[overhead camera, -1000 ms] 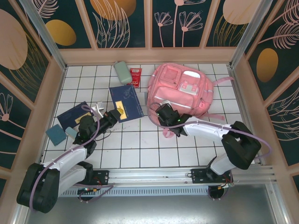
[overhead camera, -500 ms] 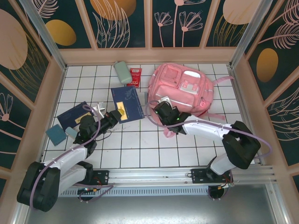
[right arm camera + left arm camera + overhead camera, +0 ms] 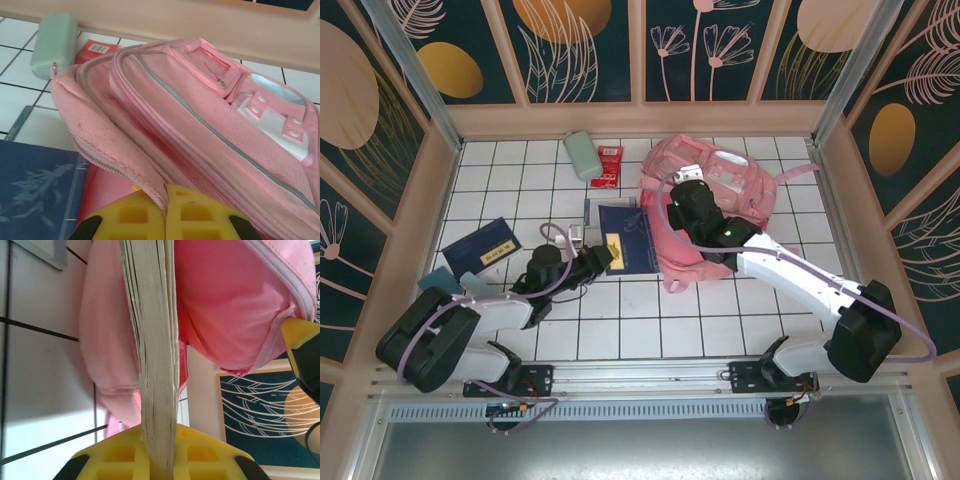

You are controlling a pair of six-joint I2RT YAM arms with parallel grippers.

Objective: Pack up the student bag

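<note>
1. From above: shows the student bag (image 3: 760, 190) at one o'clock on the table (image 3: 620, 310), with the right gripper (image 3: 682, 185) pinched on its nine o'clock edge.
2. Left wrist: shows the left gripper (image 3: 160, 460) clamping a blue book (image 3: 157, 365) edge-on between yellow pads (image 3: 120, 455), bag beyond at one o'clock.
3. Right wrist: shows closed jaws nipping the bag's zipper edge at six o'clock, a green case (image 3: 55, 45) at ten.
</note>
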